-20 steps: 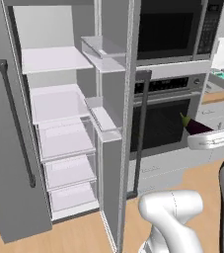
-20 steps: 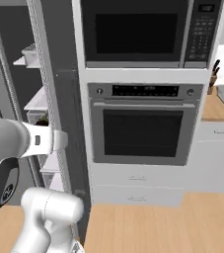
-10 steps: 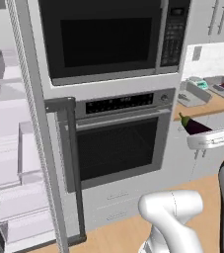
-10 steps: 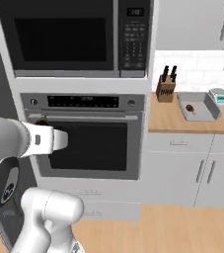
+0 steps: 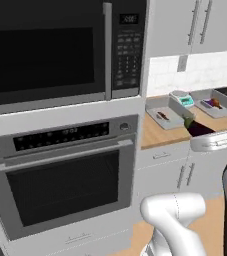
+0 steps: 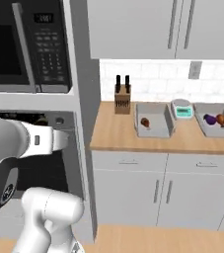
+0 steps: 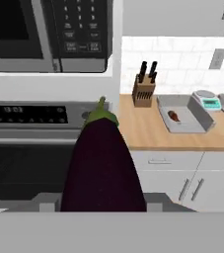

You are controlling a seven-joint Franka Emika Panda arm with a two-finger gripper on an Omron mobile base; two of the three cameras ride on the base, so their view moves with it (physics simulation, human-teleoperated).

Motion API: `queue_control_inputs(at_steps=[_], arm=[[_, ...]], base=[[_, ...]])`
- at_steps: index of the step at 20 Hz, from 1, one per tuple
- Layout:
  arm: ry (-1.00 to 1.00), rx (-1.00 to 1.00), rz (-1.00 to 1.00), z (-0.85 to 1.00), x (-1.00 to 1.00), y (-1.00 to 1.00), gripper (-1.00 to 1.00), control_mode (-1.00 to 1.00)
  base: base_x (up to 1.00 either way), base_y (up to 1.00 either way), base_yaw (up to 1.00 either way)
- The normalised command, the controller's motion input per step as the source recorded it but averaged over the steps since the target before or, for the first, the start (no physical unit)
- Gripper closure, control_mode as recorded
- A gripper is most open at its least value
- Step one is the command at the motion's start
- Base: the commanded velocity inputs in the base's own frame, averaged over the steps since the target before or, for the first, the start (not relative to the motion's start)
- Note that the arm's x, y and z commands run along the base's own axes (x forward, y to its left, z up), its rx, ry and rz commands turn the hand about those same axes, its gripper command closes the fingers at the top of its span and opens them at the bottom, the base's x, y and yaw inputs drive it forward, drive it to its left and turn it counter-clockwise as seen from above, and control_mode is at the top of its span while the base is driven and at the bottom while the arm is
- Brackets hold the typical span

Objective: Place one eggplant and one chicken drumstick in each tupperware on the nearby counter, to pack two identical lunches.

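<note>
Claw (image 7: 103,210) is closed on 1 eggplant (image 7: 102,168), gripped at its blunt lower end; the finger tips are hidden behind the body of the vegetable. Its green stem points away from the camera toward the oven. In the left base view, the eggplant (image 5: 197,129) shows as a dark purple shape with a green cap just above the white hand, in the air in front of the tabletop edge.

Tabletop (image 6: 118,136) runs to the right of the oven column (image 6: 81,99) and carries these items:
- Near tupperware (image 6: 154,129): holds 1 drumstick (image 6: 145,122).
- Scale (image 6: 182,108): stands between the 2 containers, just beside each.
- Far tupperware (image 6: 217,128): holds a second eggplant (image 6: 210,119) and a second drumstick (image 6: 221,118), lying side by side and close together; whether they touch cannot be told.
- Knife block (image 6: 123,101): stands against the tiled wall at the left end, with 4 dark handles upright.

Microwave (image 5: 60,47) sits above the oven (image 5: 60,185) in the column. Both doors are closed. Pale grey cabinet fronts (image 6: 158,190) with bar handles sit below the tabletop, and wall cabinets (image 6: 158,27) hang above it.
</note>
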Motion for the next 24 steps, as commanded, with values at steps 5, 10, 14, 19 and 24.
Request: queue_control_inputs(at_steps=[5, 10, 14, 19, 24], arm=[[0.0, 0.0, 0.0, 0.0, 0.0, 0.0, 1.0, 1.0], [0.0, 0.0, 0.0, 0.0, 0.0, 0.0, 1.0, 1.0], [0.0, 0.0, 0.0, 0.0, 0.0, 0.0, 1.0, 1.0], [0.0, 0.0, 0.0, 0.0, 0.0, 0.0, 1.0, 1.0], [0.0, 0.0, 0.0, 0.0, 0.0, 0.0, 1.0, 1.0]], base=[[1.0, -1.0, 0.16], [0.84, -0.71, 0.28], [0.52, -0.66, 0.34], [0.17, -0.97, 0.2], [0.46, -0.16, 0.0]])
